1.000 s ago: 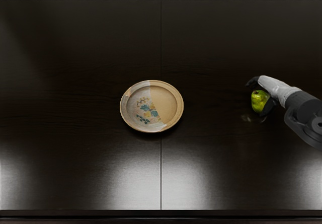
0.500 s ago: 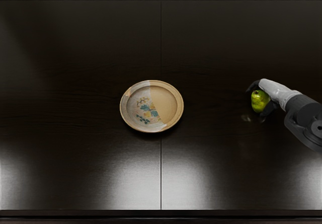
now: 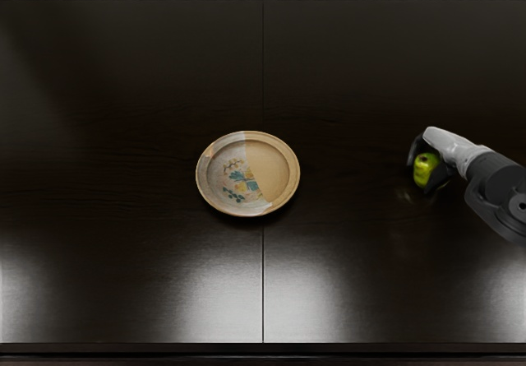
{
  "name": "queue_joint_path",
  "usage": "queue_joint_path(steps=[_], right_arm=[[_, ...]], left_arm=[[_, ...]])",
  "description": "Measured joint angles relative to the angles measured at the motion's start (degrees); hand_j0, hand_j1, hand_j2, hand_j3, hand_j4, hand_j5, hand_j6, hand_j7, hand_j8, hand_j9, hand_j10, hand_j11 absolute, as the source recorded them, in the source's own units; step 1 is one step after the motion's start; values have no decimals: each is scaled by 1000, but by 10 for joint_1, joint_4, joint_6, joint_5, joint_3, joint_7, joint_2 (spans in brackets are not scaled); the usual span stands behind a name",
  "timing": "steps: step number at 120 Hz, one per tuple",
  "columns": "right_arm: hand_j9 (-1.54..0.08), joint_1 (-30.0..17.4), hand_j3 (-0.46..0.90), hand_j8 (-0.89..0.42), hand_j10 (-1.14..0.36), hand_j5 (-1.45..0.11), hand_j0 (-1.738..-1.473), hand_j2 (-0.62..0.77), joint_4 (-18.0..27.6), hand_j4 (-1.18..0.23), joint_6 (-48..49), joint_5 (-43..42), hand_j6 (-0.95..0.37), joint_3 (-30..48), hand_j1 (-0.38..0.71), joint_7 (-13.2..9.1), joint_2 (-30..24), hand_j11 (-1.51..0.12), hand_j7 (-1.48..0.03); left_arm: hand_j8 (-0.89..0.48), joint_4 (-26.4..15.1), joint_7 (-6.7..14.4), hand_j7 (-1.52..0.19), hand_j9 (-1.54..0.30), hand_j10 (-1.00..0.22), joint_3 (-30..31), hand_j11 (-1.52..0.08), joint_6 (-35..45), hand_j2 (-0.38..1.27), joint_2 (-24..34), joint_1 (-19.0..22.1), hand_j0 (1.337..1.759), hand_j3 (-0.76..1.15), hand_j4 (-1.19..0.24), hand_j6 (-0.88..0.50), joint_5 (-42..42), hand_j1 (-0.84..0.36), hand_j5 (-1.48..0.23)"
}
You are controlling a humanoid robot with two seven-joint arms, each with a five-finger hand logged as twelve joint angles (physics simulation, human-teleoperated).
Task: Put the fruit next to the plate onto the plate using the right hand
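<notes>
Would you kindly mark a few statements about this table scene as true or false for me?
1. The fruit lies on the plate. False: the fruit is well off to the plate's right, apart from it.
2. The right hand has its fingers curled around the fruit. True.
3. The left arm reaches toward the plate. False: no left arm shows; only the right arm is in view.
4. The plate carries a painted pattern on its left half. True.
5. The fruit is red. False: it is green.

The plate (image 3: 272, 162) sits in the middle of the counter (image 3: 123, 94). Well to its right, the fruit (image 3: 425, 169) is enclosed in the right robot hand (image 3: 432, 160).
</notes>
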Motion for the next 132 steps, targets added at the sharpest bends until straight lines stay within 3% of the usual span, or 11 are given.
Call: queue_joint_path(steps=[17, 31, 39, 52, 84, 103, 132], right_arm=[[-1140, 4, 2, -289, -345, -1156, -1651, 362, -1, -808, 1, 4, -446, 4, 207, 1, 7, -1142, -1091], [-1182, 17, 0, -274, -321, -1199, -1652, 249, -2, -808, 5, 6, -443, 8, 179, 1, 10, -1179, -1110], [-1185, 27, 1, -265, -337, -1209, -1652, 371, -1, -813, 7, 16, -452, 8, 200, 2, 11, -1180, -1117], [-1196, 49, 2, -243, -317, -1235, -1652, 443, 0, -803, 20, 30, -419, 9, 246, 2, 11, -1190, -1124], [-1231, 109, 3, -249, -313, -1272, -1654, 441, 2, -802, 55, 63, -410, 8, 240, -8, 34, -1216, -1132], [-1266, 134, 0, -234, -292, -1307, -1655, 560, -3, -785, 71, 78, -416, 8, 286, -14, 63, -1219, -1133], [-1237, 152, 1, -286, -364, -1276, -1656, 597, -13, -804, 74, 81, -432, 8, 279, -26, 110, -1215, -1134]], left_arm=[[0, 0, 0, 0, 0, 0, 0, 0, 0, 0, 0, 0, 1658, 0, 0, 0, 0, 349, 0], [0, 0, 0, 0, 0, 0, 0, 0, 0, 0, 0, 0, 1658, 0, 0, 0, 0, 349, 0], [0, 0, 0, 0, 0, 0, 0, 0, 0, 0, 0, 0, 1658, 0, 0, 0, 0, 349, 0], [0, 0, 0, 0, 0, 0, 0, 0, 0, 0, 0, 0, 1658, 0, 0, 0, 0, 349, 0], [0, 0, 0, 0, 0, 0, 0, 0, 0, 0, 0, 0, 1658, 0, 0, 0, 0, 349, 0], [0, 0, 0, 0, 0, 0, 0, 0, 0, 0, 0, 0, 1658, 0, 0, 0, 0, 349, 0], [0, 0, 0, 0, 0, 0, 0, 0, 0, 0, 0, 0, 1658, 0, 0, 0, 0, 349, 0]])
